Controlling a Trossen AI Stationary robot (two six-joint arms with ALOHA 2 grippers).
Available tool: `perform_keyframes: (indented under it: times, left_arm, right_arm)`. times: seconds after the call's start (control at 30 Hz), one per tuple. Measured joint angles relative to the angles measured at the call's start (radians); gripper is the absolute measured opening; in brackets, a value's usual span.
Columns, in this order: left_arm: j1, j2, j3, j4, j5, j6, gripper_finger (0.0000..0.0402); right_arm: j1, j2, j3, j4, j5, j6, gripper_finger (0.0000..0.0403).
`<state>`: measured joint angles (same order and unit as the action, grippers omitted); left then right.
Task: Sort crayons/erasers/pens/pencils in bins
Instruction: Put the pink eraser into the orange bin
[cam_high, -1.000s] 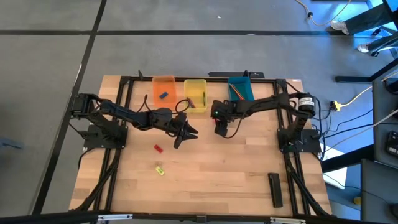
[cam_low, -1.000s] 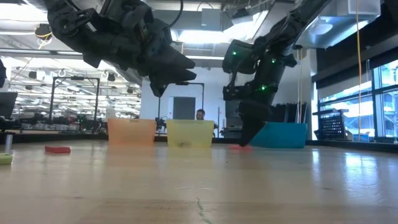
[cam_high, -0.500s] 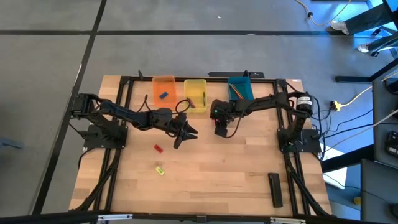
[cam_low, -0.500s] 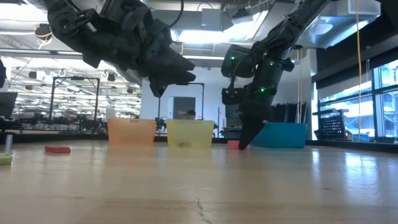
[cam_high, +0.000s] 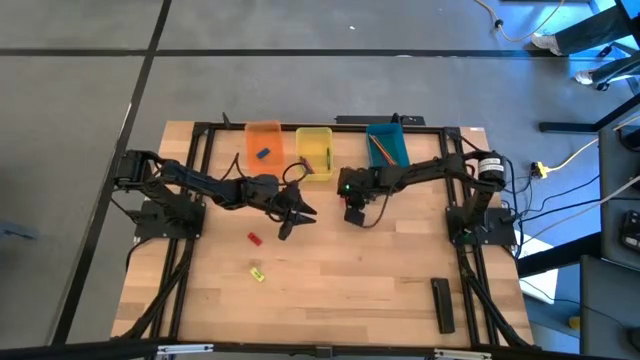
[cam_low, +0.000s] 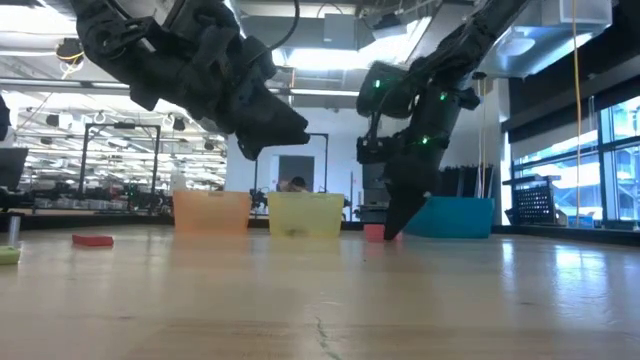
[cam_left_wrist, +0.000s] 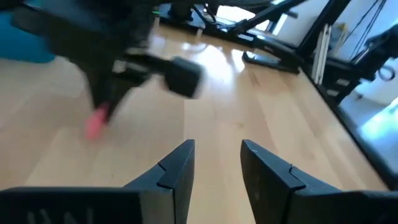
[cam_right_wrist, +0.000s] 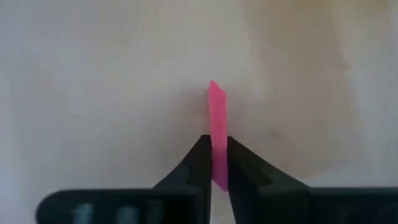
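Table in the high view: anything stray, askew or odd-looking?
Nothing damaged or spilled. A red eraser and a yellow eraser lie loose, unsorted. A long black bar sits alone near the right front corner, far from the bins. The right claw pinches a pink eraser edge-on.

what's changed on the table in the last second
The right gripper, down at the table in front of the bins, closed its fingers onto the pink eraser. The left gripper stayed open and hovering; the red eraser and yellow eraser stayed put.
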<state>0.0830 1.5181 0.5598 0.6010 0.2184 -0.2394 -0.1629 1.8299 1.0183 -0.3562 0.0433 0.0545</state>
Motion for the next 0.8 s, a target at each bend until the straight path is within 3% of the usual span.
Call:
perform_keyframes:
  times: [0.3, 0.4, 0.63, 0.8]
  left_arm:
    - [-0.038, 0.0, 0.0, -0.032, -0.076, 0.248, 0.0124]
    - [-0.063, 0.0, 0.0, -0.055, -0.085, 0.325, 0.0124]
    - [-0.079, 0.0, 0.0, -0.053, -0.088, 0.319, 0.0124]
    - [-0.079, 0.0, 0.0, -0.066, -0.195, 0.259, 0.0124]
  right_arm:
    - [0.161, -0.028, 0.004, 0.265, -0.034, -0.033, 0.0035]
    - [0.194, -0.029, 0.018, 0.279, -0.018, -0.033, 0.0038]
    - [0.228, -0.03, 0.06, 0.322, -0.008, -0.08, 0.003]
    - [0.25, -0.03, 0.09, 0.338, 0.07, -0.148, 0.0036]
